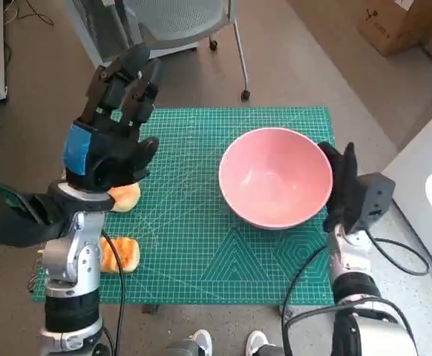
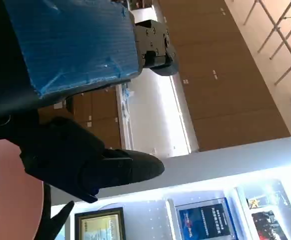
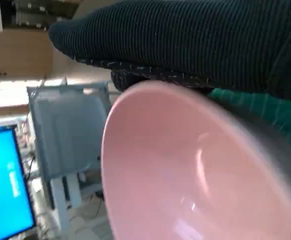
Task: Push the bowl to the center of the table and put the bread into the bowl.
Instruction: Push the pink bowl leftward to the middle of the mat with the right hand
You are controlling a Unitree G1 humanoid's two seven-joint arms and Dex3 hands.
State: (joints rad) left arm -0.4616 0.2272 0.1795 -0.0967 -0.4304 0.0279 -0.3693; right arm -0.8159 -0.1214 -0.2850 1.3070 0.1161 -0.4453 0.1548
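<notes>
Green cutting mat (image 1: 201,252) covers the table. Pink bowl (image 1: 275,178) sits right of centre, empty; the gloved right hand (image 1: 344,185) presses flat against its outer rim, grasping nothing, so the push looks unfinished. Left hand (image 1: 116,133) hovers raised, fingers spread and empty. Two bread pieces (image 1: 119,254) lie near the mat's left edge, one part-hidden under that hand. No legible writing anywhere.

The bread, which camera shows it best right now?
The head view. Two pieces of bread lie on the green mat by the left forearm, one partly hidden under the left hand. Neither wrist view shows bread; the right wrist view shows mostly the pink bowl.
</notes>
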